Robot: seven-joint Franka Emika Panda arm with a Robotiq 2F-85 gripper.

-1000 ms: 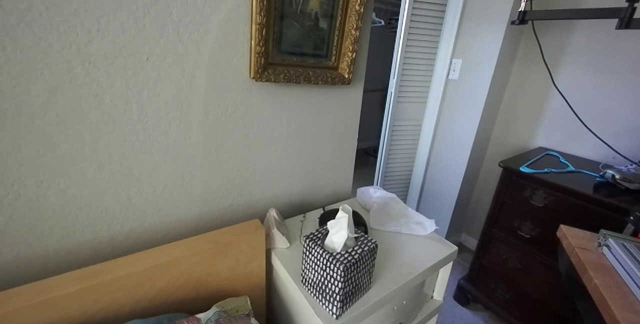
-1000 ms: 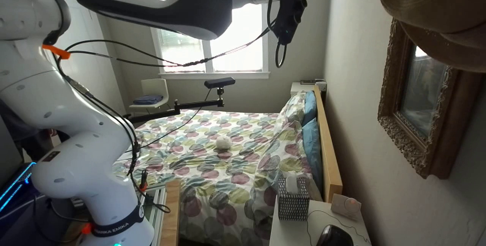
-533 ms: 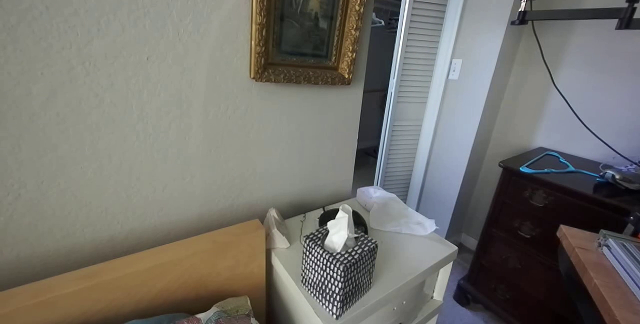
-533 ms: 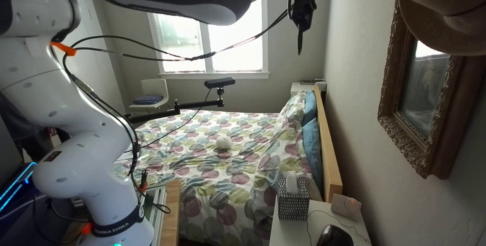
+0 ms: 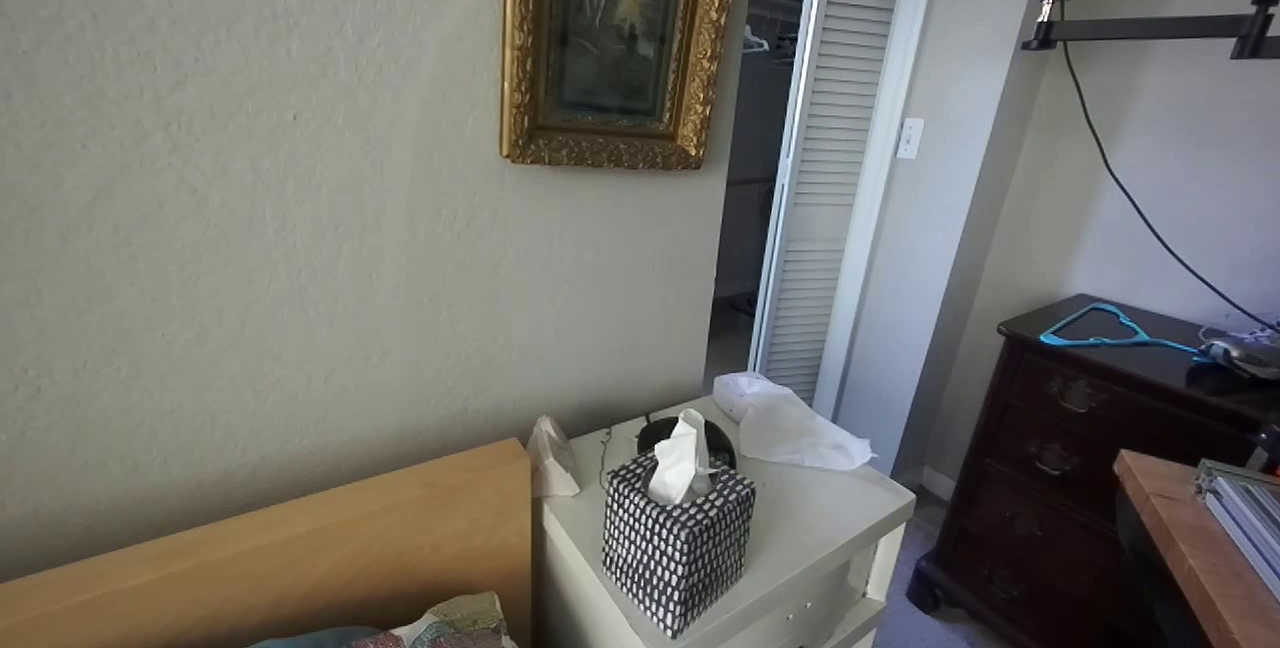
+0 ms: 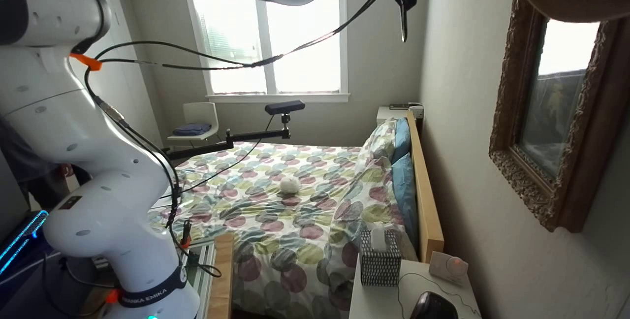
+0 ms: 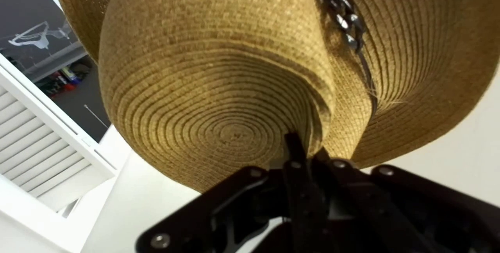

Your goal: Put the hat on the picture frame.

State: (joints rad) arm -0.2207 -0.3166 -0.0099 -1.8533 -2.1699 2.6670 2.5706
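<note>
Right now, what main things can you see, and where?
Hat: 1, tan, held aloft
Picture frame: 1, gold, on wall
Bed: 1, multicoloured, by same wall
Nightstands: 2, white, flanking bed
Tissue box: 1, black-and-white, on nearer one
Closet door: 1, white, right of picture frame in an exterior view
Dresser: 1, dark brown, right of closet door there
Window: 1, white-framed, beyond bed
Chair: 1, white, near window
Person: 1, dark-clothed, partly behind robot arm
Robot arm: 1, white and black, beside bed
End effector: 1, black, closed on hat
</note>
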